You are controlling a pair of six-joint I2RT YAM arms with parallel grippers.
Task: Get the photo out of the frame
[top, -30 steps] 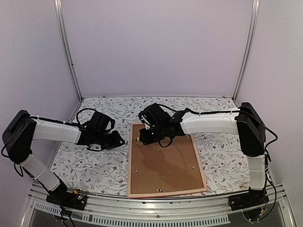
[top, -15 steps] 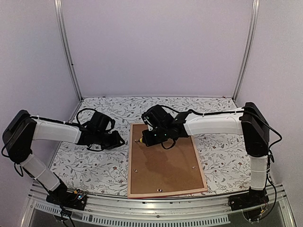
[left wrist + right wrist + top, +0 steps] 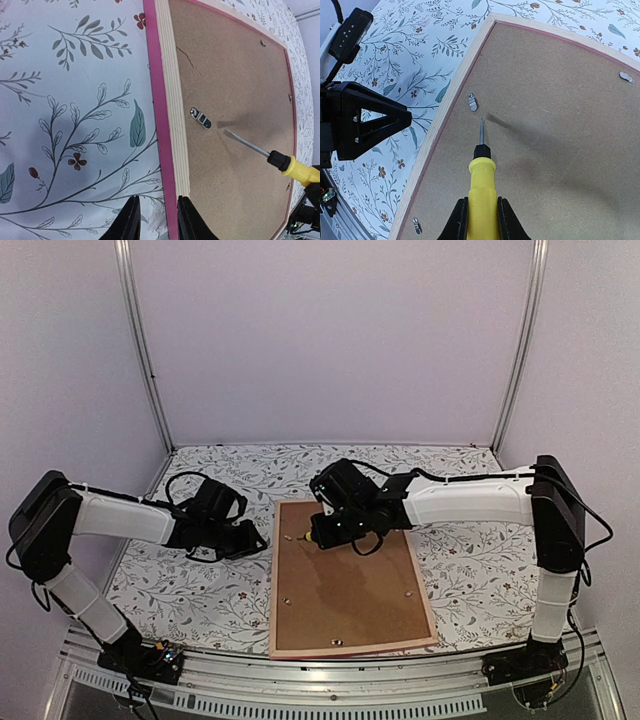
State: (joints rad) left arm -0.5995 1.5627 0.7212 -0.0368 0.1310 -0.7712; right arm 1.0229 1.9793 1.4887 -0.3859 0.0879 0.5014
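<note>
While the frame (image 3: 176, 120) lies flat and back-up on the flower-patterned counter (image 3: 190, 590), its pale wooden rim and narrow pink edge are seen around a plain brown backing board (image 3: 350, 590) that fills it. The frame is placed between the two arms, with its short side close to the counter's near edge. The photo cannot be seen, since the frame's back is covered by the board.

A screwdriver (image 3: 481, 175) with a yellow handle is clenched in the right gripper (image 3: 480, 220), with the handle pinched between the two fingers and the thin metal shaft pointed away from the wrist. The arm is stretched across from the right, so that the tool is held over the far left part of the board. Its tip is brought just beside a small metal turn clip (image 3: 473, 102) fixed near the frame's left rim. The two look slightly apart, and a shadow of the shaft is cast on the board. More clips of the same kind are seen along the other edges of the board.

The left gripper (image 3: 159, 222) is held low at the frame's left side. Its fingers are parted, and nothing is clamped between them. One finger is seen over the patterned counter and the other over the wooden rim, with the pink edge in the gap. Whether the rim is touched cannot be told.
</note>
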